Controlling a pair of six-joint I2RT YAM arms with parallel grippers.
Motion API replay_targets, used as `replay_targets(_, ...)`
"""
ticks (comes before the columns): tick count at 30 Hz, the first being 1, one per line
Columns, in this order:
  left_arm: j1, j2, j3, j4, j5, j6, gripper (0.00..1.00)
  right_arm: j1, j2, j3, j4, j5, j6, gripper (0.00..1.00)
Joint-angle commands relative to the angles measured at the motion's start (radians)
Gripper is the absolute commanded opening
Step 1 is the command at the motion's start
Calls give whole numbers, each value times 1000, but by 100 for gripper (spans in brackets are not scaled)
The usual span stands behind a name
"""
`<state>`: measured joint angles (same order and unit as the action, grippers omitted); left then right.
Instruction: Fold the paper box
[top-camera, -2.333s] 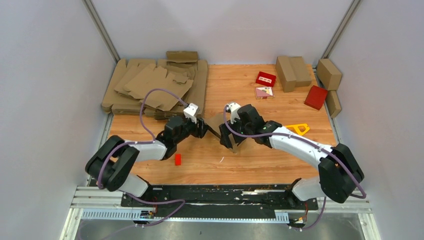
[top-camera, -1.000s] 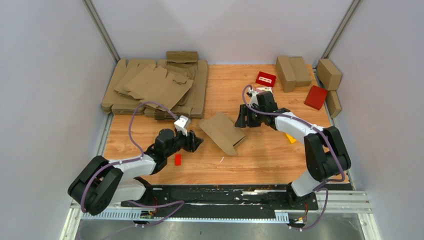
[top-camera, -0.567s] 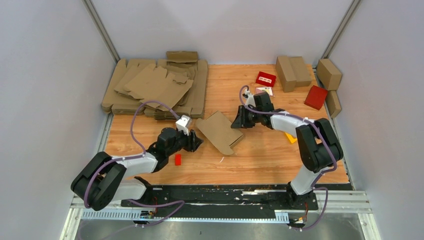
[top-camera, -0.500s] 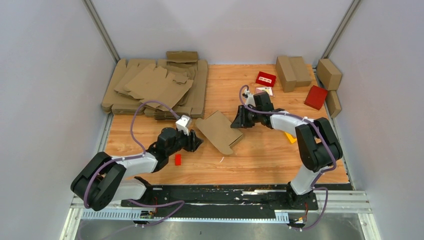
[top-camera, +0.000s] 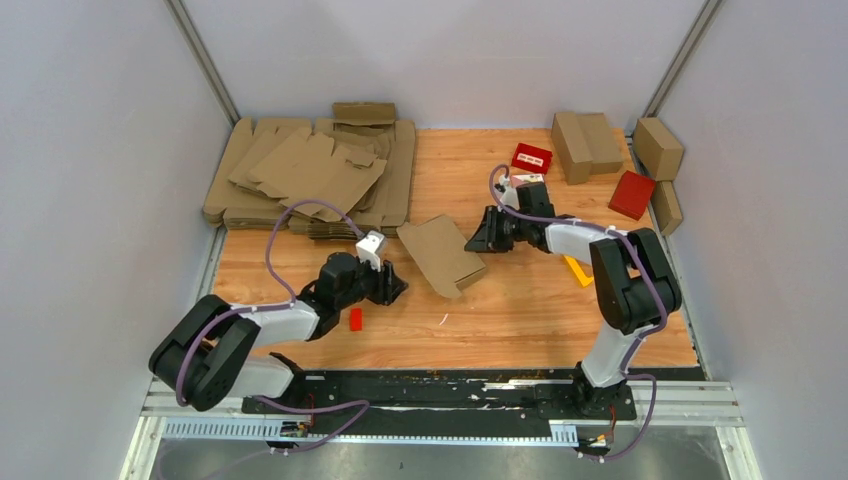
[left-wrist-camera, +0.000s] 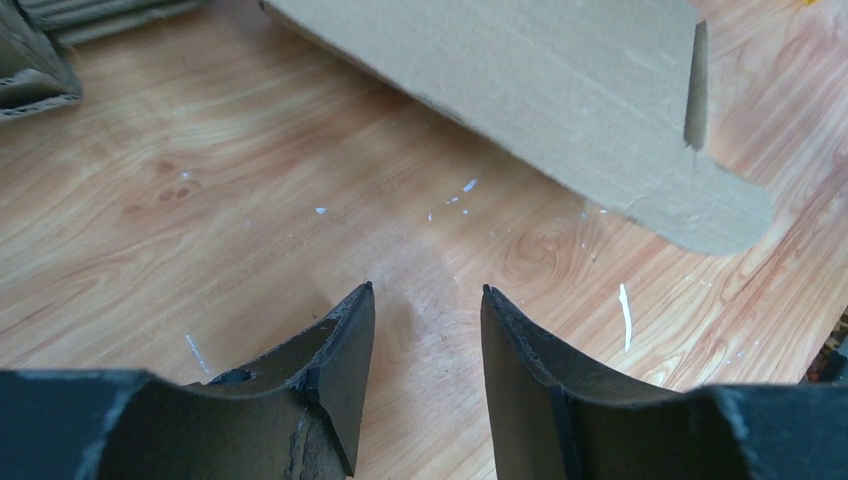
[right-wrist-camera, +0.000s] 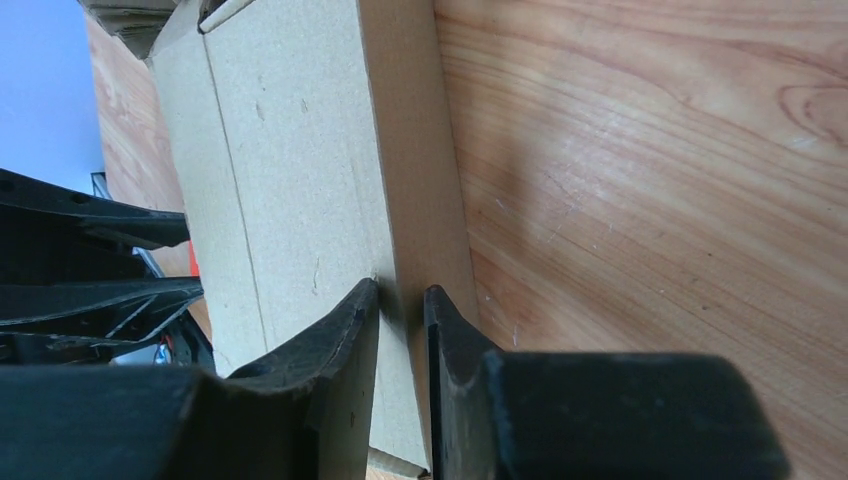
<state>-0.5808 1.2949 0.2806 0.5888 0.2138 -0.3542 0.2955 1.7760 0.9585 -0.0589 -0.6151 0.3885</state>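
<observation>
As the right gripper pinches the right-hand edge of the paper box, its fingers closed on the cardboard, the partly folded brown carton sits askew at the middle of the wooden table, between the two arms. The left gripper hovers low over bare wood just short of the box's near flap, fingers apart and holding nothing. A small red block lies beside the left arm.
</observation>
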Motion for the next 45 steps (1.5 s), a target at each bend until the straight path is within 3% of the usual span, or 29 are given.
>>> replay_targets(1,4,63,56,57,50,0,51,-38,61,-33,-47,123,-18,22)
replay_targets(16,-18,340,325,100,123,-68,50,-74,14,-58,-23,74,-22,34)
replay_targets(24,-29,411,413,93,121,-53,53,-35,11,-27,-65,161,-54,41)
replay_targets(29,-44,436,444,105,163,-51,52,52,44,32,-125,262,-106,42)
replay_targets(39,-101,266,437,-190,135,64,51,197,-25,28,-195,353,-207,44)
replay_targets(45,-117,91,289,-209,141,70,51,310,-118,-54,-198,360,-221,45)
